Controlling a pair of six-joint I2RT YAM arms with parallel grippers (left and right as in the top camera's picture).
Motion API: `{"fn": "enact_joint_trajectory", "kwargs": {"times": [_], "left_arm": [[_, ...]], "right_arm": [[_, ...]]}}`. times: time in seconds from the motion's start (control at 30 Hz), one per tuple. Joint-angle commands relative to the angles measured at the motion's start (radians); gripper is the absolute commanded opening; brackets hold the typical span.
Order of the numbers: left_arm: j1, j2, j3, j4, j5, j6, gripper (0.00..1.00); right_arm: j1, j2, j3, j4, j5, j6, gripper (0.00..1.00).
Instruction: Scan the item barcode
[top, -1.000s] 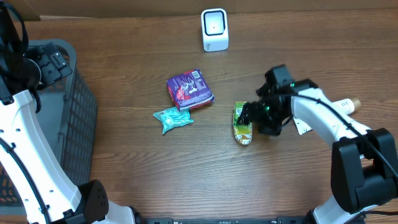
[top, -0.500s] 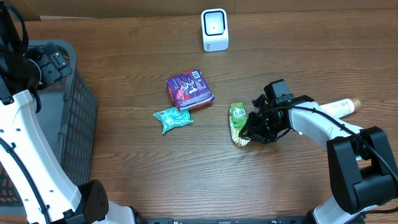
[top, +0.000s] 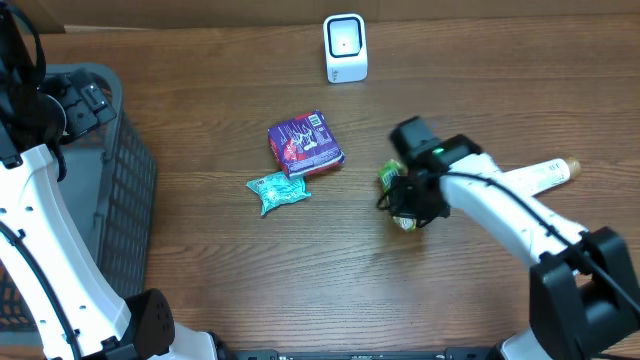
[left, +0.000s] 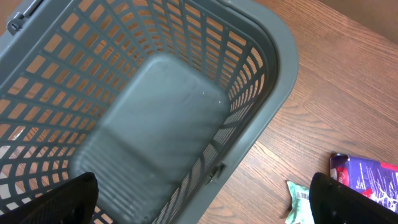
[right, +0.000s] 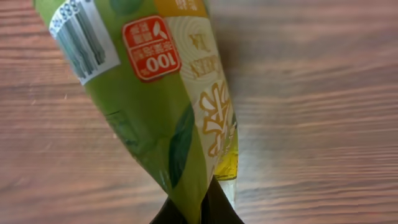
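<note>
Since right gripper (right: 194, 210) is pinched shut on one corner of green packet (right: 155, 112), job now is lift and turn. Packet sits robot-side of scanner (top: 345, 47), bit to its right. Its barcode sticker (right: 79, 38) is at the far end from the grip, so I'd swing that end flat-on to scanner window. Thin grip, floppy bag: go slow or it slips. Meanwhile left gripper (left: 205, 202) hangs wide open over basket (left: 273, 56), far left of scanner, holding nothing.
</note>
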Motion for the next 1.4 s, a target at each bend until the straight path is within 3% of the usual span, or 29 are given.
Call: {"fn": "enact_joint_trajectory", "kwargs": {"times": [0.0,0.03,0.1,0.23,0.4,0.53,0.83,1.2,1.3,1.37], "left_arm": [[0.003,0.007,-0.005,0.002,-0.006,0.011,1.00],[0.003,0.007,-0.005,0.002,-0.006,0.011,1.00],[0.003,0.007,-0.005,0.002,-0.006,0.011,0.99],[0.003,0.007,-0.005,0.002,-0.006,0.011,1.00],[0.003,0.007,-0.005,0.002,-0.006,0.011,1.00],[0.003,0.007,-0.005,0.002,-0.006,0.011,0.99],[0.003,0.007,-0.005,0.002,-0.006,0.011,1.00],[0.003,0.007,-0.005,0.002,-0.006,0.011,1.00],[0.003,0.007,-0.005,0.002,-0.006,0.011,1.00],[0.003,0.007,-0.005,0.002,-0.005,0.011,1.00]], "right_arm": [[0.095,-0.003,0.023,-0.002,0.286,0.094,0.04],[0.119,0.013,0.023,0.002,0.310,0.106,0.05],[0.159,0.047,0.023,0.010,0.324,0.115,0.19],[0.202,0.096,0.023,0.011,0.291,0.114,0.60],[0.173,0.076,0.049,0.009,0.161,0.114,0.66],[0.089,0.035,0.072,0.017,0.043,0.045,0.82],[-0.027,0.079,0.041,0.045,-0.209,-0.206,0.78],[-0.036,0.082,-0.110,0.137,-0.262,-0.227,0.78],[-0.036,0.082,-0.135,0.175,-0.262,-0.223,0.71],[-0.036,0.082,-0.136,0.181,-0.262,-0.223,0.57]]}}
